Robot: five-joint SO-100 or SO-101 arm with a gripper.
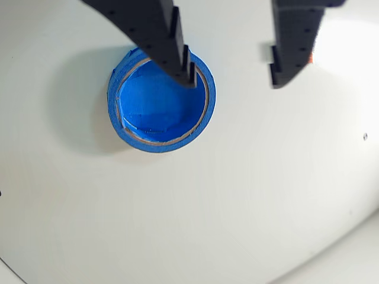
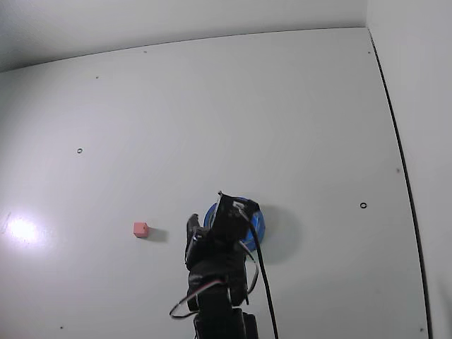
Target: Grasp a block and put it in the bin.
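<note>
The block (image 2: 141,229) is a tiny pink cube lying alone on the white table, left of the arm in the fixed view. In the wrist view only a small orange-pink sliver (image 1: 310,58) peeks out beside the right finger, likely that cube. The bin (image 1: 160,145) is a round blue bowl with nothing in it; in the fixed view the arm partly covers the bin (image 2: 258,223). My gripper (image 1: 233,80) hangs above the table, open, with nothing between its black fingers. Its left finger overlaps the bin's upper rim in the wrist view.
The white table (image 2: 282,106) stretches wide around the bin, with a few small dark marks (image 2: 363,205). A dark line (image 2: 399,155) runs along its right edge in the fixed view. Bright glare (image 2: 21,229) sits at far left. The arm's cables (image 2: 263,282) trail near the base.
</note>
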